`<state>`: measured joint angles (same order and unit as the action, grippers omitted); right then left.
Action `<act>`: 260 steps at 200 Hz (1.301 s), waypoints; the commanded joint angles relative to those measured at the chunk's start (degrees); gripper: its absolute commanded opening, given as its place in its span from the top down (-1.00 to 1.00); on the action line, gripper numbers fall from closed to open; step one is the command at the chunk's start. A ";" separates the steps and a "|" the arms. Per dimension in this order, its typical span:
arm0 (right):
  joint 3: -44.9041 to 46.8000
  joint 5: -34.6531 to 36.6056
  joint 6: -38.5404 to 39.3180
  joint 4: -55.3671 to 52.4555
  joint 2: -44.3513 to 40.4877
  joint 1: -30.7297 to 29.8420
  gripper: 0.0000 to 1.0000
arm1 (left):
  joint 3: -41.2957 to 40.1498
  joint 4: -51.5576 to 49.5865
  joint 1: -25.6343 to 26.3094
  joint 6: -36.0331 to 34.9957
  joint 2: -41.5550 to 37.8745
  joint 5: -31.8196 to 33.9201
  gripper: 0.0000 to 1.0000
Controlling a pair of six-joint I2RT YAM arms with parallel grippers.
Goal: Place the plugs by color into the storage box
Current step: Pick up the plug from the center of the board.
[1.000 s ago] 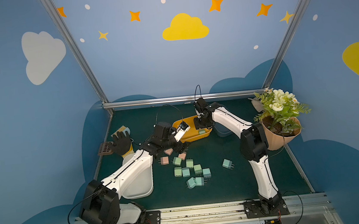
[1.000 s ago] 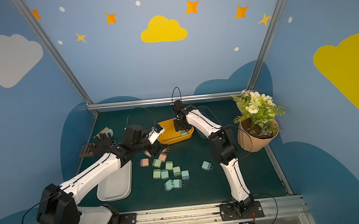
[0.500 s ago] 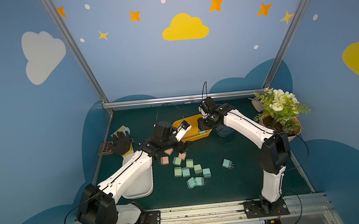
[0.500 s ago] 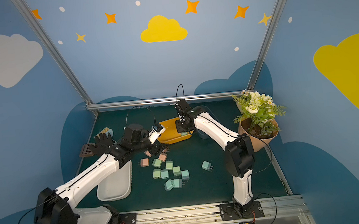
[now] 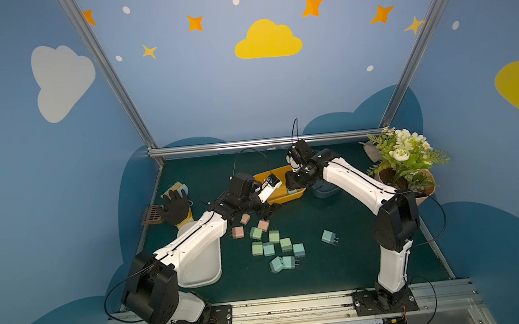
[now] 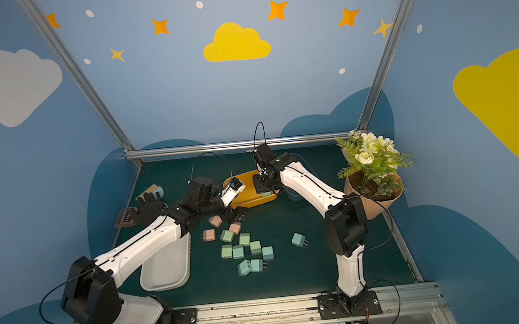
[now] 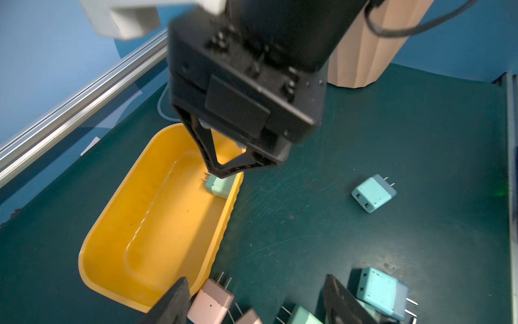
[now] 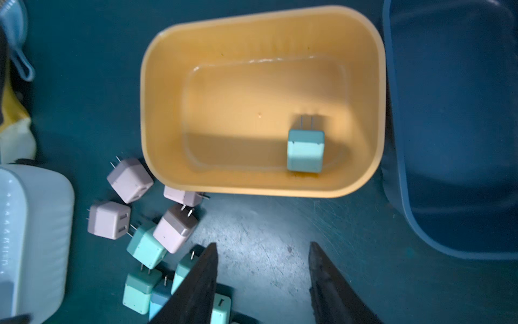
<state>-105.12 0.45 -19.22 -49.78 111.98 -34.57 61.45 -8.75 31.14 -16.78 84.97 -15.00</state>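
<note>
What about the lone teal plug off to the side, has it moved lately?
No. The lone teal plug sits at the same spot, same gap to the yellow box.

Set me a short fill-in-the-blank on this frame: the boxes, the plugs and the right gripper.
The yellow box holds exactly ___ plug.
The loose plugs lying closest to it are ___.
The neighbouring box is dark ___.
The right gripper is ___ and holds nothing.
Missing words: one; pink; blue; open.

Teal plug (image 7: 220, 187) in yellow box (image 7: 157, 230) (against wall)
</note>
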 commanded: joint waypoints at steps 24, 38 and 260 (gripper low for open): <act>-8.37 -2.84 0.80 -5.12 5.47 2.50 -0.03 | 4.94 3.80 -3.43 3.37 6.31 -0.85 -0.46; -9.65 -5.68 0.73 -5.16 6.78 3.14 -0.02 | 5.25 3.86 -3.80 2.51 7.36 -1.50 -0.45; 17.08 -7.13 -5.98 -6.37 -11.17 -5.34 0.03 | -15.29 3.18 -4.00 -11.03 -7.75 -18.01 -0.47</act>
<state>-90.08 -8.05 -21.78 -55.29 103.70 -39.51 50.13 -7.29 26.81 -20.99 78.59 -27.66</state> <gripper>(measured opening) 0.487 0.736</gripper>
